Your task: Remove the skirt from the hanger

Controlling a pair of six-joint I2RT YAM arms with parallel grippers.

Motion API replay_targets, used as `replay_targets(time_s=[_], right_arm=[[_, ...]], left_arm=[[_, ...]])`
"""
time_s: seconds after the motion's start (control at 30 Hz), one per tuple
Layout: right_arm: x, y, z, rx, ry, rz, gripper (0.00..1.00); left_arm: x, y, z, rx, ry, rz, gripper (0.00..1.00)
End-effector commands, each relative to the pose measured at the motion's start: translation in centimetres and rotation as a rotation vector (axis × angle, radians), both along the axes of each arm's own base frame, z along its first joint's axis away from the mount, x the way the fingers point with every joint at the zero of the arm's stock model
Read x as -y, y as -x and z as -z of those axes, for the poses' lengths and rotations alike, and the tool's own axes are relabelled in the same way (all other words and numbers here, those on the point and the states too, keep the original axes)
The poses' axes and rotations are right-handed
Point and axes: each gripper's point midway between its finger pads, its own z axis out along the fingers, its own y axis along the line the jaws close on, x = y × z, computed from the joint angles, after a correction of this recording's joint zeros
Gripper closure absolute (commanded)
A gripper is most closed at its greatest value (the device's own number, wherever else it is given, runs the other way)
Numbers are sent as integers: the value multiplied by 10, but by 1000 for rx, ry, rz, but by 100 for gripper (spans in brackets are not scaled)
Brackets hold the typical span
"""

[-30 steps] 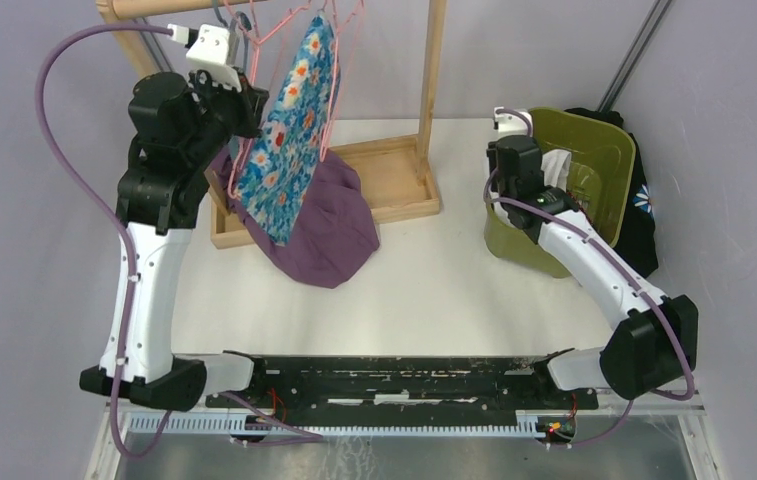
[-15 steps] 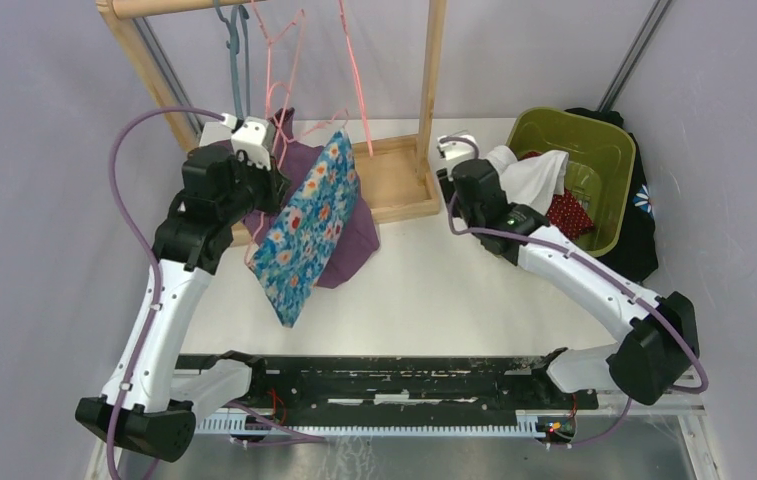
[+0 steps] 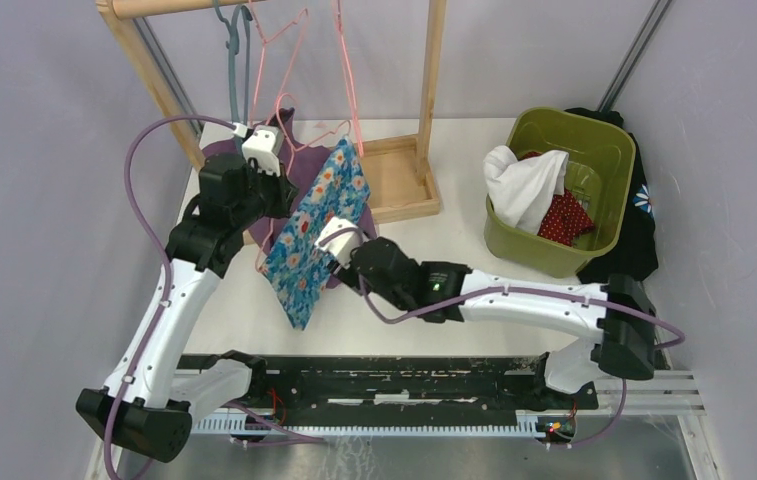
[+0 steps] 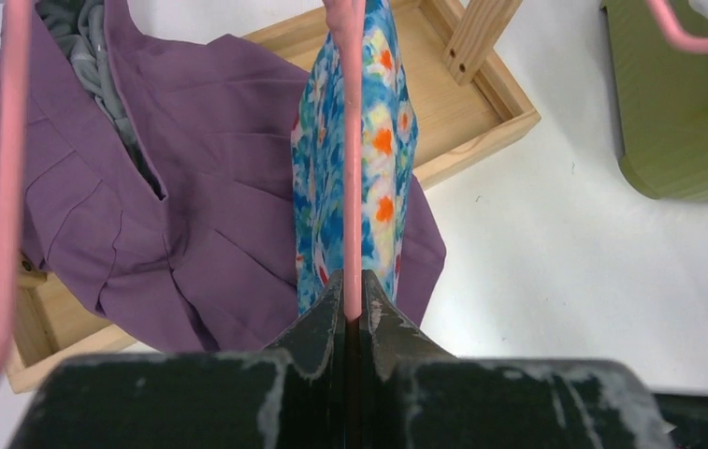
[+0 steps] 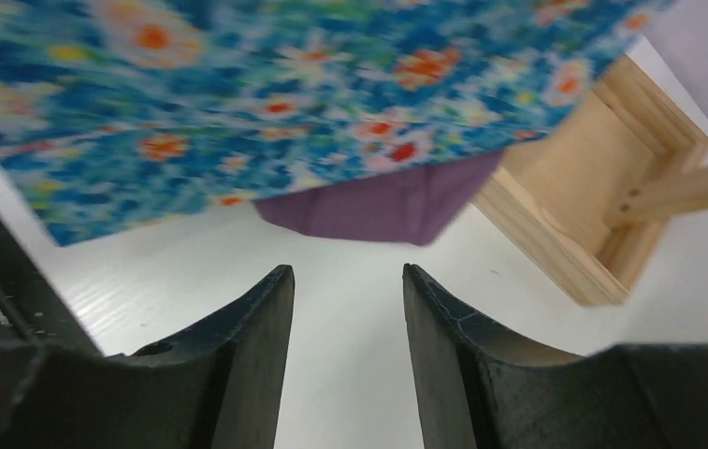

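Observation:
The skirt (image 3: 312, 235) is blue with orange and white flowers. It hangs from a pink wire hanger (image 3: 319, 130), held above the table in front of the rack. My left gripper (image 3: 279, 197) is shut on the hanger's pink wire (image 4: 353, 187), and the skirt (image 4: 389, 201) hangs just beyond its fingertips (image 4: 354, 299). My right gripper (image 3: 346, 262) is open and empty beside the skirt's lower right edge. In the right wrist view its jaws (image 5: 348, 273) stand apart over bare table, just below the skirt's hem (image 5: 284, 103).
A purple garment (image 3: 346, 255) lies over the wooden rack's base (image 3: 399, 185) behind the skirt. The rack's upright (image 3: 432, 90) stands at centre back, with a grey hanger (image 3: 234, 60) and pink hangers (image 3: 289, 45) on its rail. A green bin (image 3: 599, 135) of cloths stands back right.
My left gripper has brought the hanger and skirt down off the rail and forward over the table. My right arm has swung from the green bin leftward to the skirt's side.

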Motion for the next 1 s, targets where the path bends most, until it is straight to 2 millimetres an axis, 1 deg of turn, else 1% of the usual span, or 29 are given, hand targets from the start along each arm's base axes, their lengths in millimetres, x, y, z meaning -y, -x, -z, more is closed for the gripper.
replay_targets(time_s=[0.0, 0.13, 0.27, 0.4, 0.43, 0.57, 0.7, 0.83, 0.97], right_arm=[[-53, 14, -41, 57, -170, -48, 47], [-80, 26, -43, 51, -201, -83, 47], [-100, 35, -46, 52, -213, -115, 45], [-119, 44, -47, 50, -241, -143, 43], [-125, 45, -40, 44, -233, -144, 43], [-139, 49, -27, 22, -239, -136, 43], [-147, 51, -15, 15, -226, -127, 43], [-148, 43, -1, 28, -207, -80, 43], [-139, 27, 5, 75, -195, 29, 43]], left_arm=[[7, -19, -37, 146, 75, -55, 97], [4, -27, -25, 155, 45, -96, 97], [-1, -36, -13, 154, 14, -135, 97], [2, -44, -8, 153, 19, -143, 97], [4, -46, -7, 150, 18, -141, 97], [6, -52, -11, 156, 9, -144, 97], [7, -55, -13, 157, 3, -143, 97], [9, -55, -15, 153, 7, -138, 97], [9, -50, -20, 160, 11, -131, 97]])
